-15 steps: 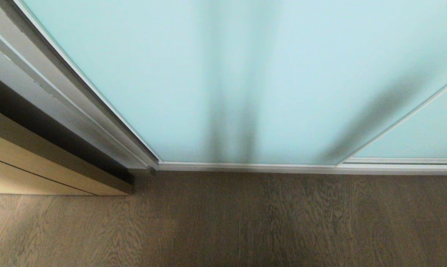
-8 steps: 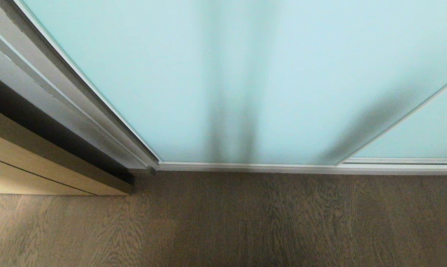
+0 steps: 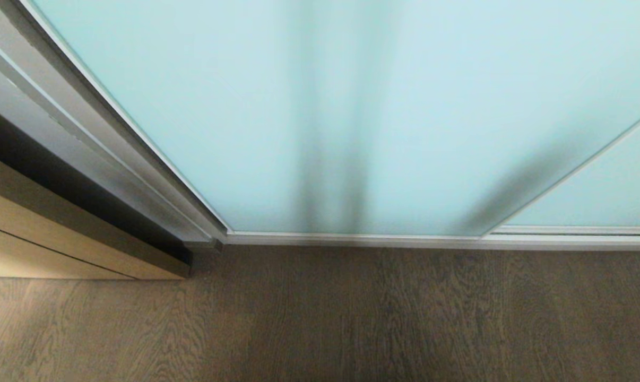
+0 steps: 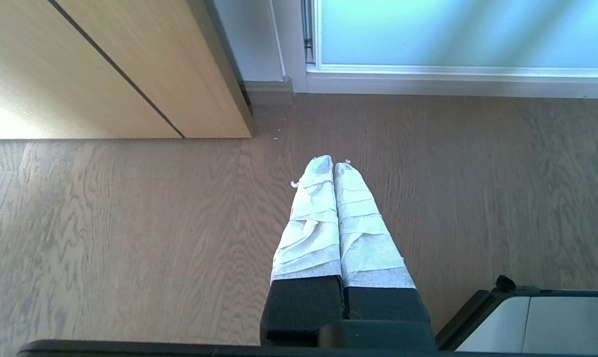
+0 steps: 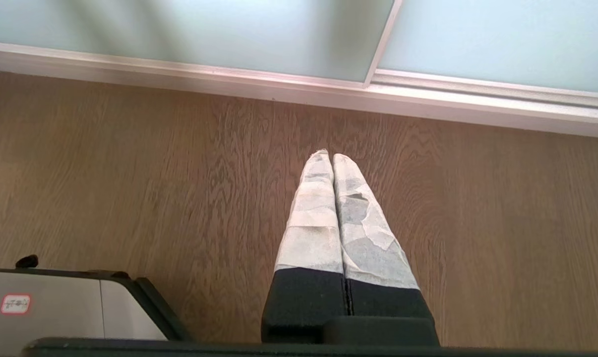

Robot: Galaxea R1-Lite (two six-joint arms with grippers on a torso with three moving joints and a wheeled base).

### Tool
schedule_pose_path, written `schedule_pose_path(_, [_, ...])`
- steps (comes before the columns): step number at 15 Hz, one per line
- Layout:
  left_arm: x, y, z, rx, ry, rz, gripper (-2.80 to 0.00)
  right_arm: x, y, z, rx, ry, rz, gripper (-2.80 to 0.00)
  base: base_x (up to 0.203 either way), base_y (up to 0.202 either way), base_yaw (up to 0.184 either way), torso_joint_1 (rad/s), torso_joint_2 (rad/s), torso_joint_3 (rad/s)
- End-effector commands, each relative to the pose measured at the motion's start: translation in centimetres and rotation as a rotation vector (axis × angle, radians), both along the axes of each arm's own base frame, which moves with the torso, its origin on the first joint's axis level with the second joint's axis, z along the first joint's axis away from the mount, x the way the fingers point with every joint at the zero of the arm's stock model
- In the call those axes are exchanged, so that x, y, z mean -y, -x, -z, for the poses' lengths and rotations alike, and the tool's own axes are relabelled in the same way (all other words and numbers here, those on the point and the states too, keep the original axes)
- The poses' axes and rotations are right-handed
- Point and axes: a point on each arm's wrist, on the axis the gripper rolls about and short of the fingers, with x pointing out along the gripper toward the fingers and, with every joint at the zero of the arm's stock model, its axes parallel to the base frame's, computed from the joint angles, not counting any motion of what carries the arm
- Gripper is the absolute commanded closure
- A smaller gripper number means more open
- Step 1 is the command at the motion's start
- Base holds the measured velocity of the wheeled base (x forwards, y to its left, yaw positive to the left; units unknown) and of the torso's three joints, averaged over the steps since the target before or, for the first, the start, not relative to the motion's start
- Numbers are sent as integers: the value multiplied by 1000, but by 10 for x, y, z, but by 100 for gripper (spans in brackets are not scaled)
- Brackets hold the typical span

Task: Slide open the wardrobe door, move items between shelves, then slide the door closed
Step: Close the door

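Facing sliding wardrobe door (image 3: pixel 352 106); red-edged sticker (image 5: pixel 15 303) unreadable.

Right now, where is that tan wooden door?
In the head view the tan wooden door is at lower left, left of the frosted sliding wardrobe door, its bottom edge at the wood floor.

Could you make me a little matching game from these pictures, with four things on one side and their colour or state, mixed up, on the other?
Things:
1. frosted glass sliding wardrobe door
2. wooden plank floor
3. tan wooden door panel
4. left gripper, wrapped in white tape

Descriptions:
A. jaws pressed shut, holding nothing
B. light tan with a thin dark line
C. pale blue-green, closed
D. grey-brown, grained

Pairs: 1-C, 2-D, 3-B, 4-A
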Motion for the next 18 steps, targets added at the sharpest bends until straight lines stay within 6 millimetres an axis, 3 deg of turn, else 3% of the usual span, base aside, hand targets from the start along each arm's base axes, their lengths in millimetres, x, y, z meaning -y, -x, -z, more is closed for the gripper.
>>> schedule_pose_path(1, [0,0,0,-1,0,0,0,0,0,1,-2,-13,2,0,0,0,0,0,0,0])
schedule_pose_path(18, [0,0,0,-3,-3,-3,0,0,0,1,-3,-33,1,0,0,0,0,0,0,0])
